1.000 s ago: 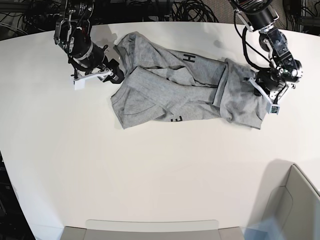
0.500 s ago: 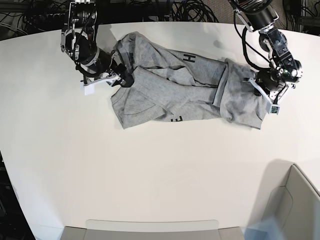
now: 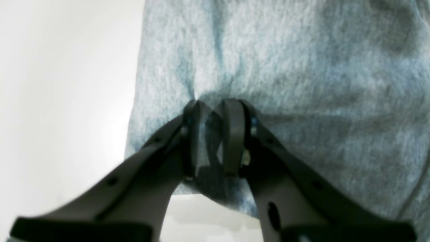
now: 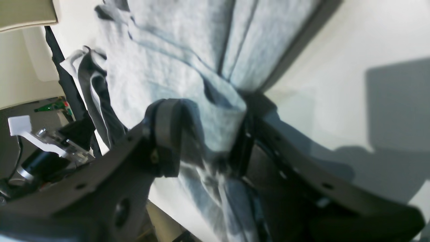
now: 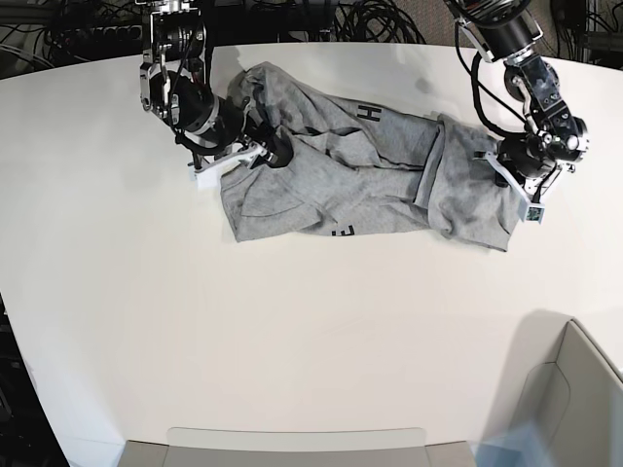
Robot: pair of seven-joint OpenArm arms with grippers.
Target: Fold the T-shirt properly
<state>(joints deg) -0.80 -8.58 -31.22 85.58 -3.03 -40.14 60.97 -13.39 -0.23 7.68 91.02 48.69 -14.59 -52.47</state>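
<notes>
The heather-grey T-shirt (image 5: 360, 170) lies crumpled across the far half of the white table (image 5: 292, 321), with black letters showing at two spots. My right gripper (image 5: 265, 154) is at the shirt's left end, and in the right wrist view the right gripper (image 4: 205, 141) is part open around a thick bunched fold of the T-shirt (image 4: 174, 40). My left gripper (image 5: 508, 173) is at the shirt's right end. Up close, the left gripper (image 3: 213, 114) has its fingertips nearly together, pinching the cloth of the T-shirt (image 3: 302, 67) near its edge.
Black cables (image 5: 370, 19) run behind the table's far edge. A grey bin (image 5: 574, 399) stands at the lower right corner. A flat grey tray (image 5: 292, 443) sits at the near edge.
My right gripper has moved rightward onto the shirt's left end and is now part open around a fold, nudging that edge inward. The left arm and its grip have not moved.
</notes>
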